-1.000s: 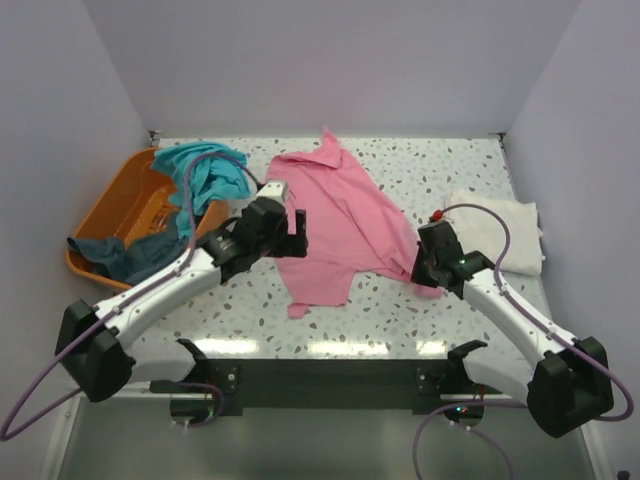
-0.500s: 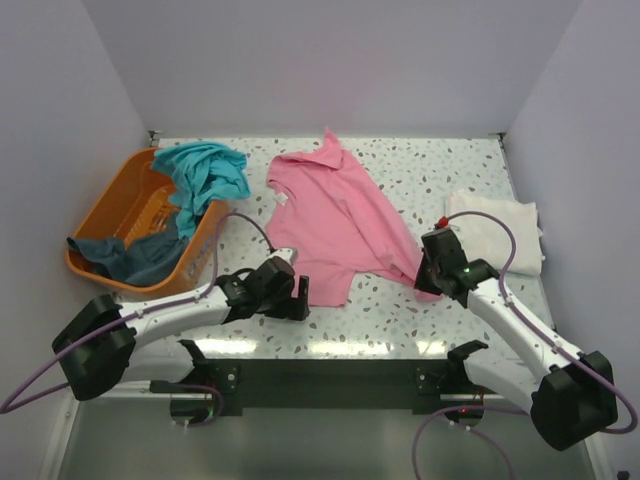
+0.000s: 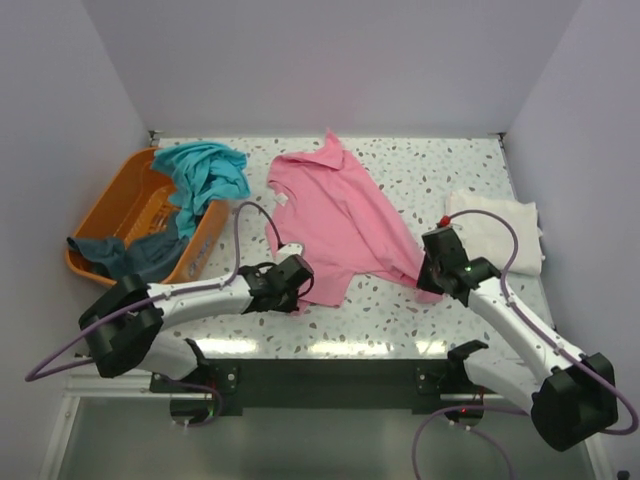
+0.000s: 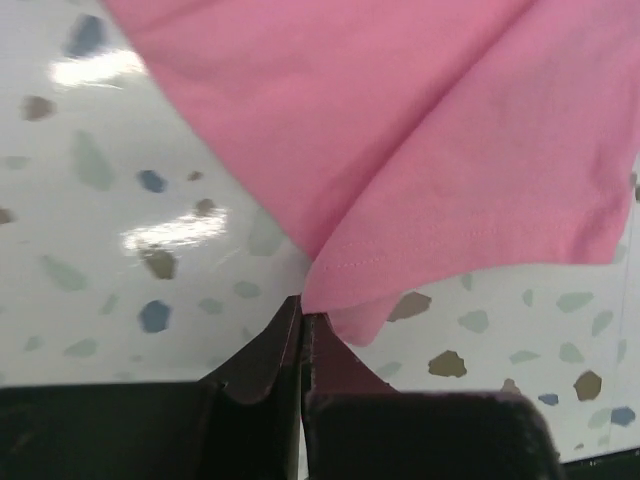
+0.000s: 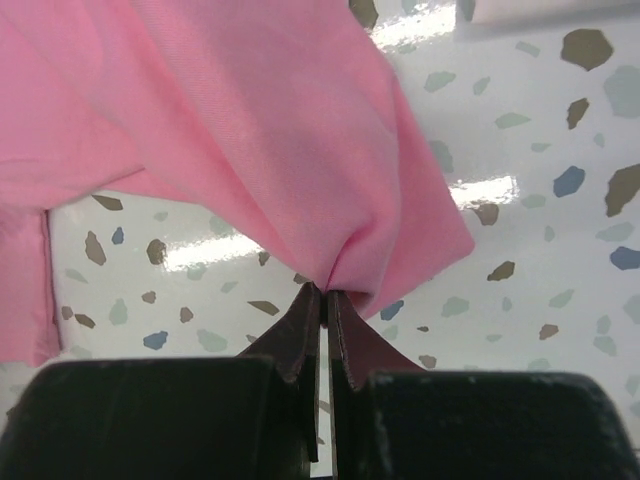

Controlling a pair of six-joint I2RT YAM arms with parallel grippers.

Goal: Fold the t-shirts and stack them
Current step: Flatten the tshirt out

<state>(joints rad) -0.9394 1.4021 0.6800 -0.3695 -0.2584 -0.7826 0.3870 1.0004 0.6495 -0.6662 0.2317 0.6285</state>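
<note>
Pink t-shirt (image 3: 335, 215) is spread at the centre of the speckled table (image 3: 450, 170). Left gripper (image 4: 300, 312) is clamped, with no gap between the tips, on the shirt's near-left hem corner. Right gripper (image 5: 326, 292) is clamped likewise on a bunched fold at the near-right edge.

Orange basket (image 3: 130, 215) — left side of speckled table (image 3: 400, 320)
</note>
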